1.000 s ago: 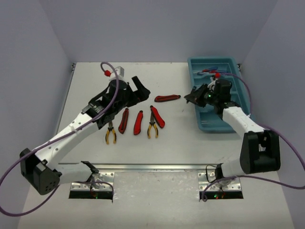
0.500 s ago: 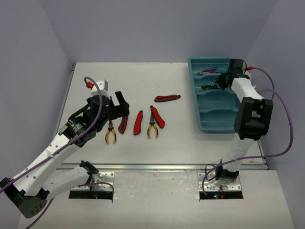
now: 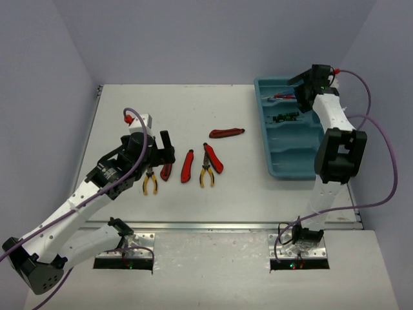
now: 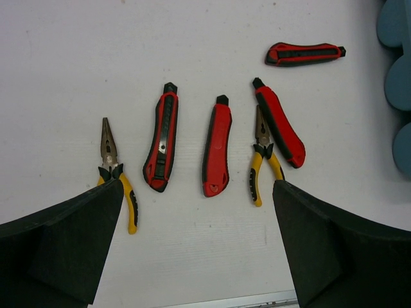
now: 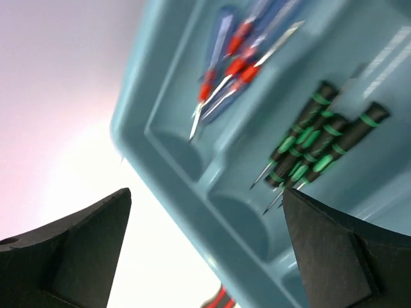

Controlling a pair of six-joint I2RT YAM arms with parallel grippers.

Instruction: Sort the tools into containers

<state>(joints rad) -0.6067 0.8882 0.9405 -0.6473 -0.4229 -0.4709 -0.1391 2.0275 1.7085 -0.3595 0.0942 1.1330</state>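
**Left claw over the tool row, right claw over the tray's far end**

The left claw (image 4: 198,186) is spread wide, with nothing between its matte black fingers (image 4: 64,244). My left wrist camera shows the row lying flat on the white table (image 4: 77,45) just beyond the fingertips. From left to right I see yellow-gripped needle-nose pliers (image 4: 115,172), two red utility knives (image 4: 162,138) (image 4: 216,149) with black inlays, and a second pair of pliers (image 4: 260,163). A third knife (image 4: 280,125) lies touching that second pair. Farther off, a fourth knife (image 4: 305,54) lies crosswise, apart from the rest. Only the overhead view tells me that the claw hangs at the row's left end.

The teal tray (image 3: 266,132), of smooth moulded plastic, sits at the table's right side, well apart from the row. The right claw (image 5: 207,192) hovers above the tray's far end, fingers wide, gripping nothing. Overhead, the tray's contents are mere specks. The right wrist view, slightly blurred, resolves them. Blue-handled screwdrivers (image 5: 231,48) with red collars are in the farthest compartment. Black screwdrivers with green bands (image 5: 314,154) are in the next compartment, just below the claw.
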